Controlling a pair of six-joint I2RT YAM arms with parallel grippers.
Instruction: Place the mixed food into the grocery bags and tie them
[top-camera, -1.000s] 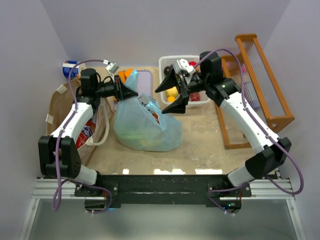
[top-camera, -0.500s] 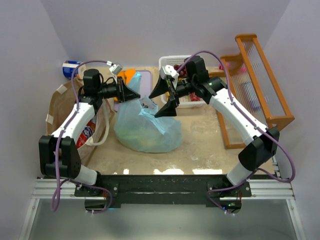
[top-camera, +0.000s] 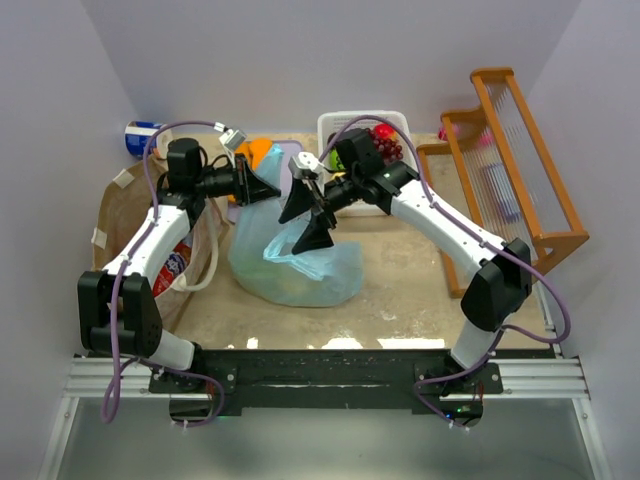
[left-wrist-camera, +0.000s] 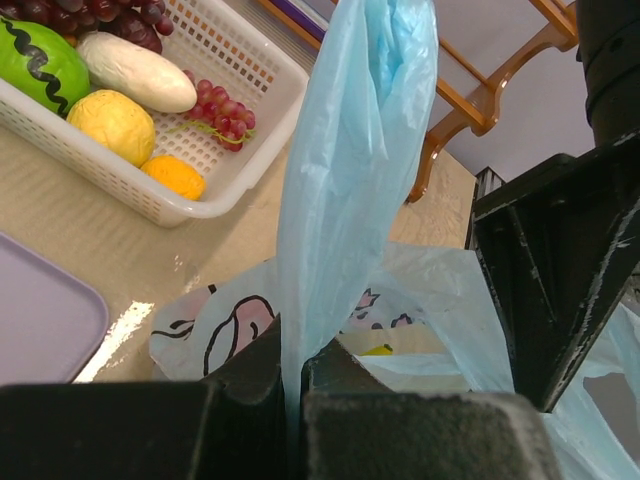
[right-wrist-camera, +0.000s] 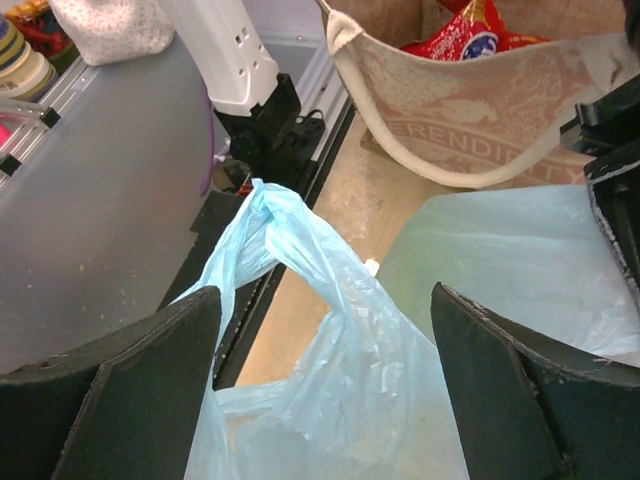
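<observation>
Thin light-blue translucent plastic bag (top-camera: 300, 268), centre frame: my left gripper (top-camera: 272, 187) pinches one handle (left-wrist-camera: 345, 150), right gripper (top-camera: 305, 213) gapes astride the other, so I should close squarely mid-loop.

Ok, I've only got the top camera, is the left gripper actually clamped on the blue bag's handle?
Observer: Yes, left wrist view shows the left gripper shut on the twisted handle of the blue bag.
Operator: And the other one?
Observer: Right wrist view shows the second handle looping up between the right gripper's open fingers, not yet pinched.
Operator: Food left in the basket?
Observer: Yes: grapes, a white vegetable, a yellow fruit, an orange piece and a green striped one.
</observation>
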